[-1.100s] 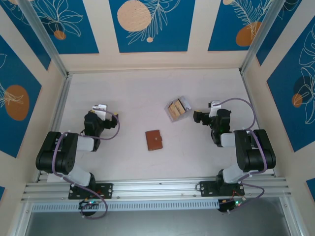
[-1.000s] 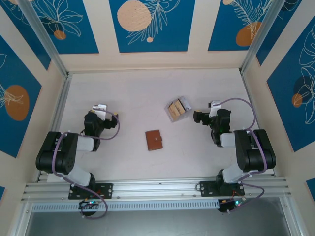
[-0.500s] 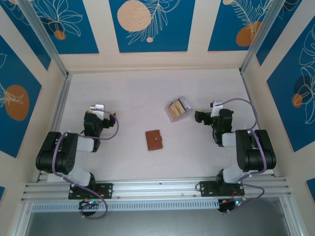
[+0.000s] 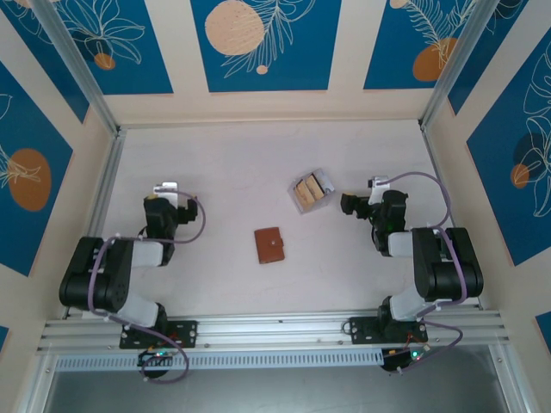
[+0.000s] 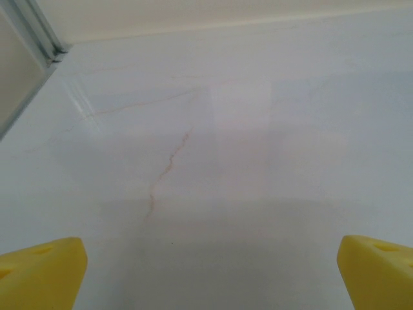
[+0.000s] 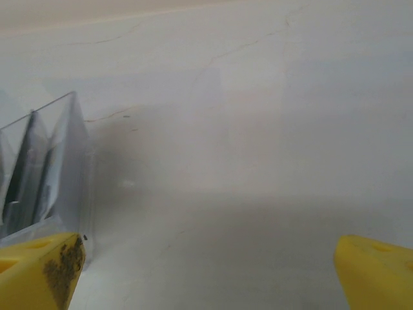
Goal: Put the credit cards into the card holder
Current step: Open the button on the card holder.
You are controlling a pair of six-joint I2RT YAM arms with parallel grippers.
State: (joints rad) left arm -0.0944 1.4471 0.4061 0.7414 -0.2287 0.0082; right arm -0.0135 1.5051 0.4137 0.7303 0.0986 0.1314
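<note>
Reddish-brown leather-look card holder: closed, flat on the white table, just below centre of the top view, between the two arms and touching neither.

Tan credit cards: side by side inside a clear plastic box, up and to the right of the card holder, well apart from it.

Right gripper: right of centre in the top view, pointing toward the back wall, near the box's right side but apart from it. The right wrist view supplies what the overhead cannot: yellow fingertips in the two bottom corners, the right gripper spread wide with bare table between them, and the transparent box wall at the left edge with thin upright sheets inside, their colour not readable there.

Left gripper: left of centre in the top view, pointing toward the back wall, well apart from the card holder. The left wrist view shows the left gripper likewise fully spread, a yellow fingertip in each bottom corner, over faintly veined white tabletop, with a metal frame rail in the upper left corner.
</note>
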